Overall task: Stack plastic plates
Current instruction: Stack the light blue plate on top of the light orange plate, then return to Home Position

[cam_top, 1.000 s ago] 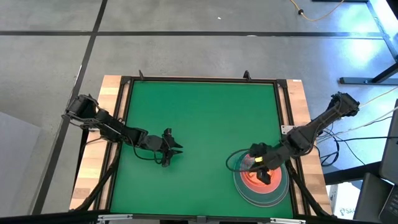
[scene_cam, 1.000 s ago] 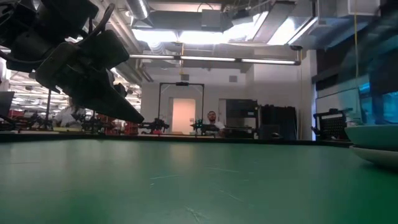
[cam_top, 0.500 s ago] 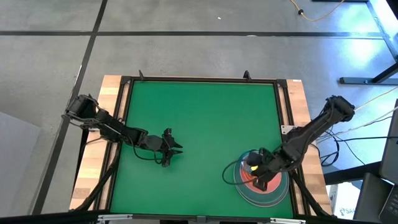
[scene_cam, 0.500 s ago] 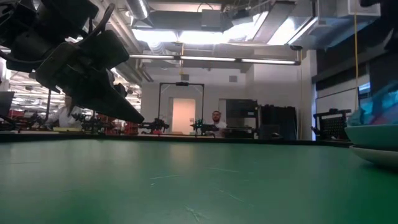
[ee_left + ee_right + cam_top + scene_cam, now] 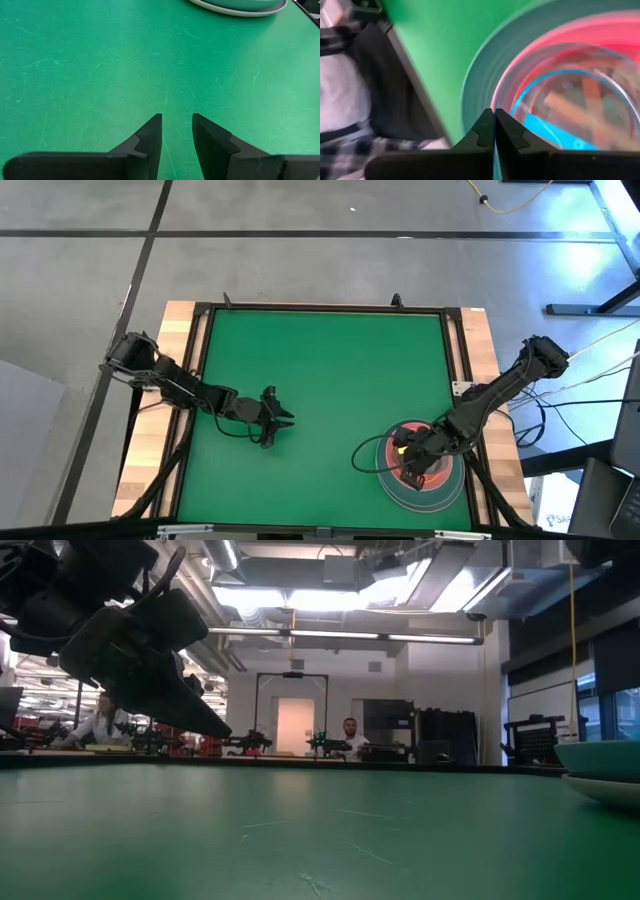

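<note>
A stack of plates (image 5: 432,485) stands at the table's near right: a large grey plate at the bottom and a pink one (image 5: 425,470) on it. My right gripper (image 5: 405,459) is over the stack, shut on a small translucent blue-rimmed plate (image 5: 364,452). My left gripper (image 5: 285,421) hovers open and empty over the mat, left of the table's middle. It also shows in the low view (image 5: 200,715). The stack shows at the far end of the left wrist view (image 5: 240,5). My right gripper (image 5: 494,122) pinches the translucent plate's thin rim (image 5: 496,104) between its two shut fingers. The plate (image 5: 570,100) stretches away from the fingertips over the pink plate (image 5: 600,30) and the grey plate (image 5: 480,85). Whether it rests on the stack, I cannot tell.
The green mat (image 5: 320,370) lies open between the two arms and toward the far edge. A dark frame (image 5: 455,380) and wooden borders run along the table's sides. Cables (image 5: 540,405) lie beside the right arm. People sit in the room beyond the table (image 5: 347,730).
My right gripper has gone toward the table's near edge and a little to the left, carrying the translucent plate across the stack. It stays shut on the plate.
</note>
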